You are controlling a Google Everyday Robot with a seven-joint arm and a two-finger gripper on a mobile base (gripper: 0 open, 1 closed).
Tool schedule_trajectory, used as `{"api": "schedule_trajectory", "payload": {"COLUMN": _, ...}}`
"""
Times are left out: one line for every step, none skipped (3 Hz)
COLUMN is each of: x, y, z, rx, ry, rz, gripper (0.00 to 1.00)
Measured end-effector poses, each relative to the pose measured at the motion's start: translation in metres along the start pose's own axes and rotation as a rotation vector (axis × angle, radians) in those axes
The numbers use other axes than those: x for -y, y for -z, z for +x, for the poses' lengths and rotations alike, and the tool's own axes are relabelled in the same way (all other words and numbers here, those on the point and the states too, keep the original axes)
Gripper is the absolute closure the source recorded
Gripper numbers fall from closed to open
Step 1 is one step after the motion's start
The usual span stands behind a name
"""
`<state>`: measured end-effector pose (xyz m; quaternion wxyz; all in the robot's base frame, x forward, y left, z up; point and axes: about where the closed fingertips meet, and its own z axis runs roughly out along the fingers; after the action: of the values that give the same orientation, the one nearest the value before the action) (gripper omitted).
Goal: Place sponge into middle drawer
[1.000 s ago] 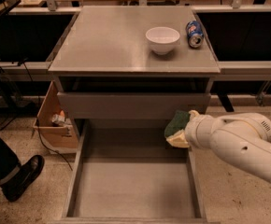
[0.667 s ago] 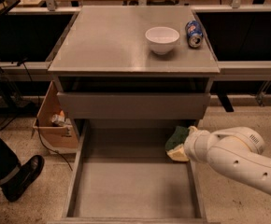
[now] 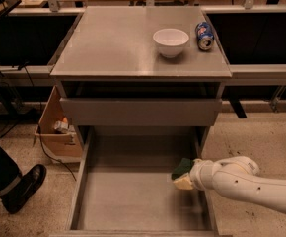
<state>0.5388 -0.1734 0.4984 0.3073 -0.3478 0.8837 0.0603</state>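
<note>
Camera view: the gripper (image 3: pixel 188 176) sits at the end of a white arm (image 3: pixel 251 184) that comes in from the lower right of the frame. It is over the right side of the open middle drawer (image 3: pixel 128 199), close to the drawer's right wall. It is clamped on the sponge (image 3: pixel 182 169). The sponge sticks out of the gripper's tip toward frame-left, tilted, green face up and yellow foam under. Can't tell whether the sponge touches the drawer floor or hangs just above it.

The drawer is pulled fully out, and most of its bare grey floor stretches off to frame-left of the gripper and toward the viewer. The drawer's left wall is well apart from the gripper, on the opp. side.

Just beyond the gripper, higher in frame, is the top drawer's plain grey front panel (image 3: pixel 140 111), closed. Above that is the cabinet top (image 3: pixel 113 48). On it, well beyond the gripper and approx. in line with it, stands a white bowl (image 3: pixel 170 42). A blue can (image 3: pixel 204 35) lies on its side just right of the bowl.

Far to frame-left of the gripper, past the drawer's left wall, a cardboard box (image 3: pixel 52 120) stands on the floor by the cabinet. Further left and nearer the viewer is a black shoe (image 3: pixel 25 185) with a dark trouser leg.
</note>
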Motion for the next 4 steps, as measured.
{"api": "schedule_trajectory", "payload": {"x": -0.022, "y": -0.042, "z": 0.018, "rx": 0.000, "ry": -0.055, "rz": -0.072, "gripper": 1.00}}
{"api": "schedule_trajectory", "payload": {"x": -0.038, "y": -0.072, "z": 0.030, "rx": -0.001, "ry": -0.096, "rz": -0.124, "gripper": 1.00}}
{"api": "schedule_trajectory", "payload": {"x": -0.054, "y": -0.100, "z": 0.035, "rx": 0.009, "ry": -0.134, "rz": -0.180, "gripper": 0.97}}
{"api": "schedule_trajectory", "payload": {"x": -0.058, "y": -0.110, "z": 0.037, "rx": 0.013, "ry": -0.149, "rz": -0.206, "gripper": 0.74}}
